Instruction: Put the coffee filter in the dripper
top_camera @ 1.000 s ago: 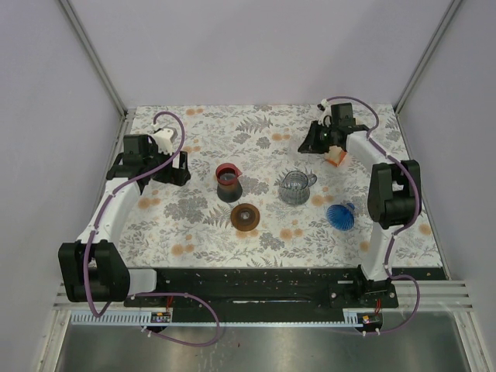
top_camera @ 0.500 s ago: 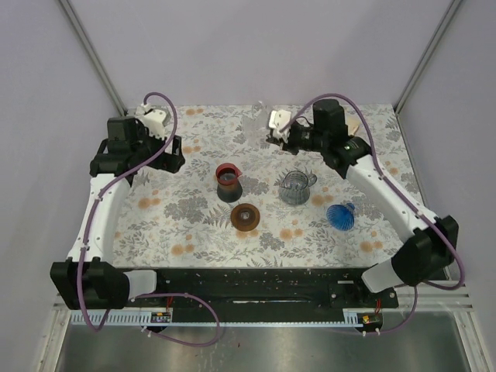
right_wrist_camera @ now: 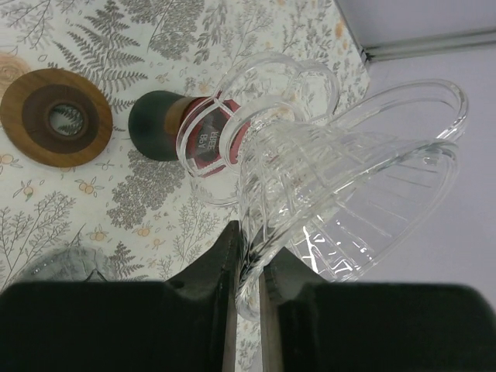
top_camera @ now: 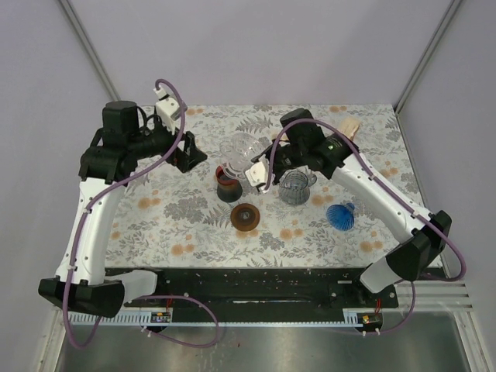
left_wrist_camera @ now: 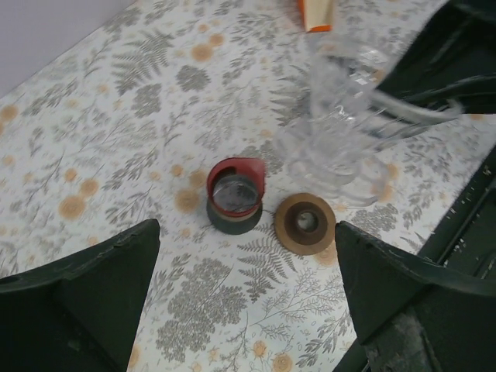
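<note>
Nearest the arm bases, a wooden disc lies on the bench just in front of the red cup. Just beyond the cup, the right gripper is clenched on the rim of the glass dripper, held off the bench. Left of the cup, the left gripper hangs released and empty. Far right of the cup, near the back edge, lies what is probably the coffee filter, well apart from both grippers. The right arm is nearer to it but occupied.
</note>
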